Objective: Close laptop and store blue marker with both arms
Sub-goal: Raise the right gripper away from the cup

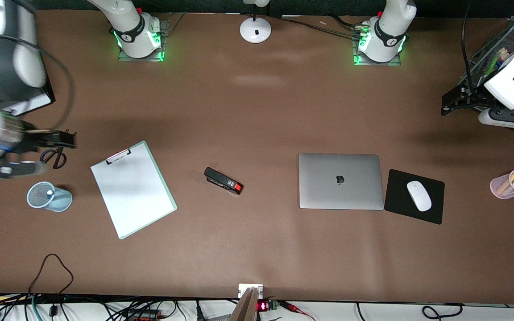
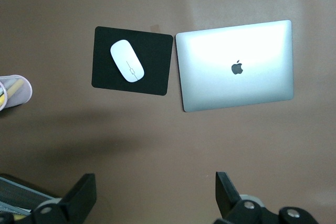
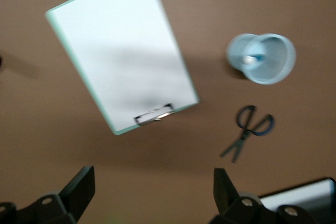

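The silver-grey laptop (image 1: 340,180) lies closed on the table, its lid with the dark apple logo facing up; it also shows in the left wrist view (image 2: 236,66). The blue marker (image 1: 50,193) stands in a light-blue mesh cup (image 1: 49,197) at the right arm's end of the table, with only its pale end showing; the right wrist view shows it too (image 3: 253,59). My left gripper (image 1: 448,106) is open and empty, up in the air at the left arm's end of the table (image 2: 155,198). My right gripper (image 1: 66,139) is open and empty above the scissors (image 3: 152,195).
A clipboard (image 1: 133,189) and a black stapler (image 1: 223,180) lie mid-table. A black mousepad (image 1: 433,209) with a white mouse (image 1: 419,195) lies beside the laptop. A pink pen cup (image 1: 507,186), scissors (image 1: 54,157), a wire rack (image 1: 489,58) and a lamp base (image 1: 255,29) are also here.
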